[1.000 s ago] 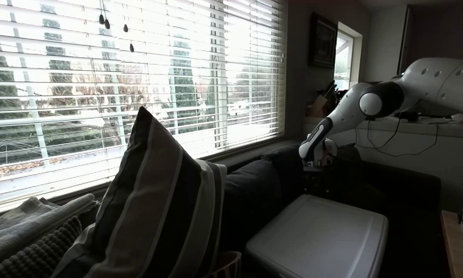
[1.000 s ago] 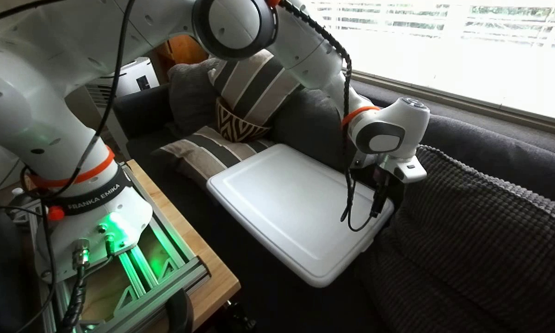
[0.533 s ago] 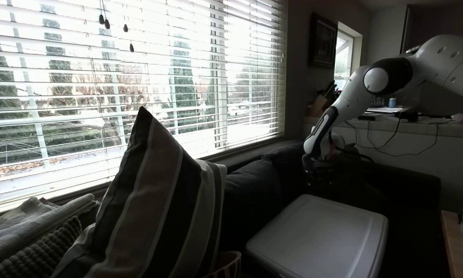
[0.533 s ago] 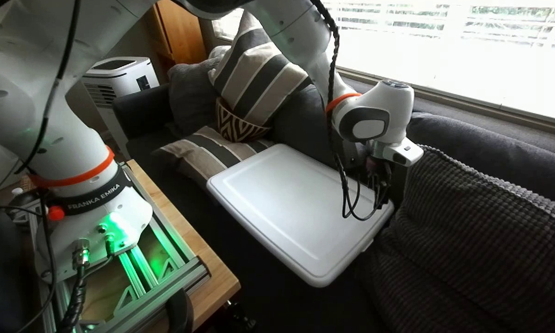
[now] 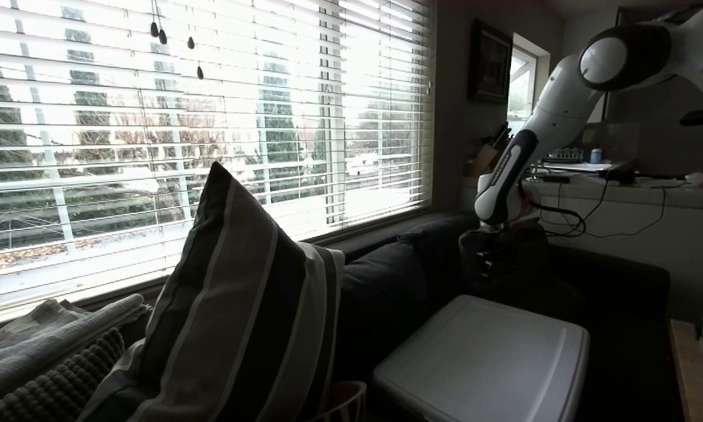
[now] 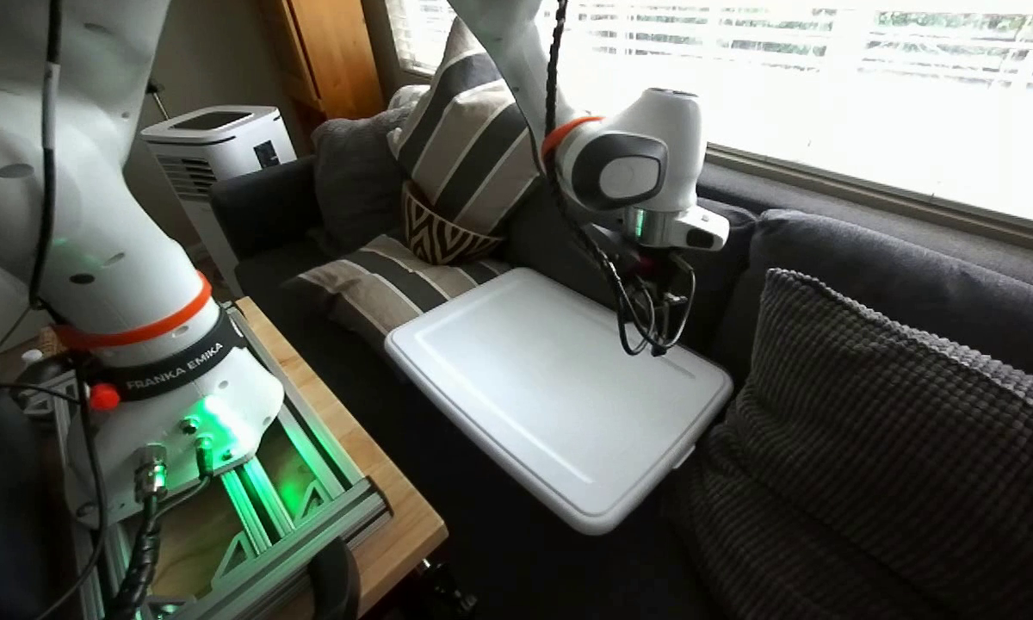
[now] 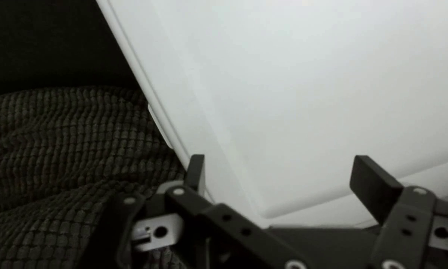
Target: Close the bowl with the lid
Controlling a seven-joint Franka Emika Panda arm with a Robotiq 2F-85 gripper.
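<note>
A large white rectangular lid with rounded corners tops what looks like a storage box on the couch. It shows in both exterior views and fills most of the wrist view. No bowl that goes with this lid can be made out. My gripper is open, with its two black fingers wide apart and nothing between them. It hangs above the lid's corner area by the couch back. In an exterior view the gripper is partly hidden by its cables; in the dark exterior view the gripper is hard to make out.
A ribbed grey cushion stands beside the lid. A striped pillow and a zigzag-patterned basket lie at the couch's far end. The couch back runs under the window. The robot's wooden table stands in front.
The arm has risen and drawn back, lifting the gripper from near the ribbed cushion up and toward the lid's middle. The lid, cushions and basket have not moved.
</note>
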